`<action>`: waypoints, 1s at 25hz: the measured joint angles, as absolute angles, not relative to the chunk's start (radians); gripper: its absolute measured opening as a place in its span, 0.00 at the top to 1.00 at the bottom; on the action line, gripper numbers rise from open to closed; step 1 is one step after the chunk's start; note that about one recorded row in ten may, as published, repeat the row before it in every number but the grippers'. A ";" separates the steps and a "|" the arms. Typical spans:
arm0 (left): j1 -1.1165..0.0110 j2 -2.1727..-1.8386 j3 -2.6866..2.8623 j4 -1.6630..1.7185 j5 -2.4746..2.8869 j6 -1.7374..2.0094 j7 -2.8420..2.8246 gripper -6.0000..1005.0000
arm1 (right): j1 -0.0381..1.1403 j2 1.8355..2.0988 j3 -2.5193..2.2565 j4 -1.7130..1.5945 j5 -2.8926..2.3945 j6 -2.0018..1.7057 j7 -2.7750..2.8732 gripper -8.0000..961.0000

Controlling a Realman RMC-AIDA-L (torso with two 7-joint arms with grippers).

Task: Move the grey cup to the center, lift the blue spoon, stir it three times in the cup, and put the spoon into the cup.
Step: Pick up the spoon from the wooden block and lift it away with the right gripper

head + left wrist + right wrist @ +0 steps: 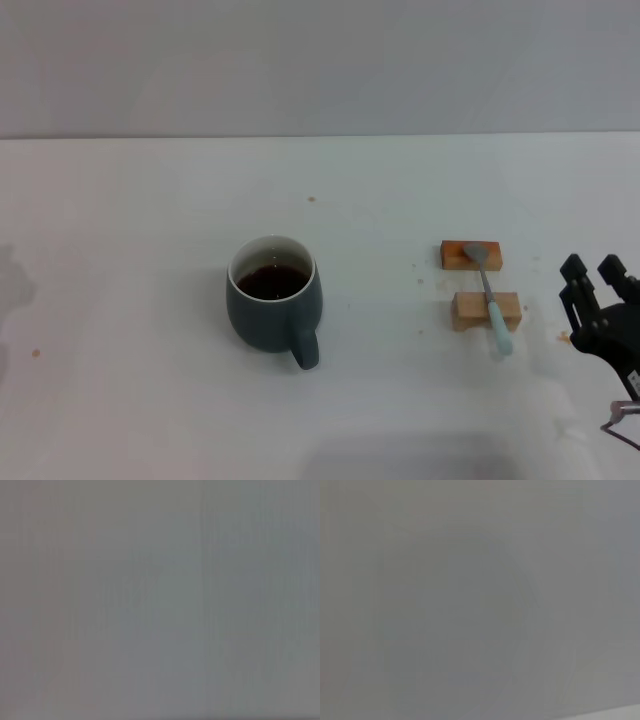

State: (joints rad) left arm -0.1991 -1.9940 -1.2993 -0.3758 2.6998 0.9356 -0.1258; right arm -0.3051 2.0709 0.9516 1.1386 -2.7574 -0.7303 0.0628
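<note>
The grey cup (274, 305) stands upright on the white table (140, 240), left of the middle, with dark brown liquid inside and its handle turned toward me. To its right lies the blue spoon (497, 328), resting across two small wooden blocks, its metal bowl on the far block and its pale blue handle pointing toward me. My right gripper (592, 268) is at the right edge, just right of the spoon, open with nothing between its fingers. My left gripper is out of view. Both wrist views show only a plain grey surface.
The far wooden block (455, 258) and the near wooden block (468, 312) sit one behind the other under the spoon. A few small brown specks dot the table. A faint shadow falls at the table's left edge.
</note>
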 joint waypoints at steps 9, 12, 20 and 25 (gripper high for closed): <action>-0.202 -1.992 -1.299 -0.377 2.700 0.935 -0.123 1.00 | -0.243 2.069 0.929 1.050 -2.741 -0.748 0.136 0.58; -0.202 -1.991 -1.299 -0.378 2.701 0.935 -0.118 1.00 | -0.238 2.067 0.919 1.049 -2.747 -0.747 0.147 0.58; -0.203 -1.991 -1.299 -0.379 2.701 0.936 -0.114 1.00 | -0.269 2.062 0.899 1.118 -2.751 -0.682 0.141 0.58; -0.200 -1.991 -1.299 -0.381 2.701 0.936 -0.113 1.00 | -0.321 2.057 0.916 1.228 -2.754 -0.578 0.071 0.58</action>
State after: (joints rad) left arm -0.1999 -1.9911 -1.2993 -0.3809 2.7014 0.9358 -0.1135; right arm -0.3209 2.0567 0.9158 1.2282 -2.7541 -0.5785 0.0707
